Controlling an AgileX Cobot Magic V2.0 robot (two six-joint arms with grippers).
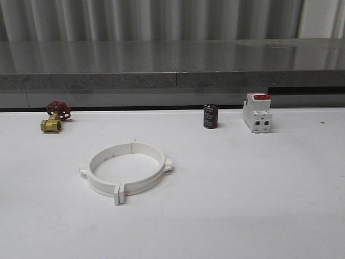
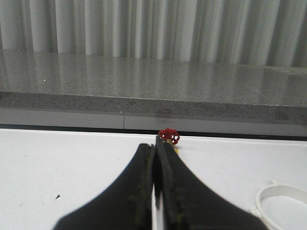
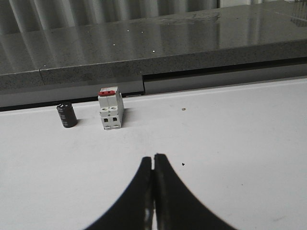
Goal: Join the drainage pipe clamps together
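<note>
Sitting on the white table [image 1: 259,205], left of centre in the front view, the two white pipe clamps [image 1: 126,171] already form a closed ring, their flat end tabs pressed together at the near side and the far side, small lugs jutting out at left and right. Behind them, a brass valve with a red handwheel [image 1: 54,117] sits at far left, a small black cylinder [image 1: 210,116] and a white breaker with a red top [image 1: 256,112] at upper right. Both wrist views show clenched fingers holding nothing: the left gripper [image 2: 154,158] and the right gripper [image 3: 153,165]. These plastic bands look light, stiff and smooth, likely to slide; the lugs or tabs seem the surest places to pinch.
</note>
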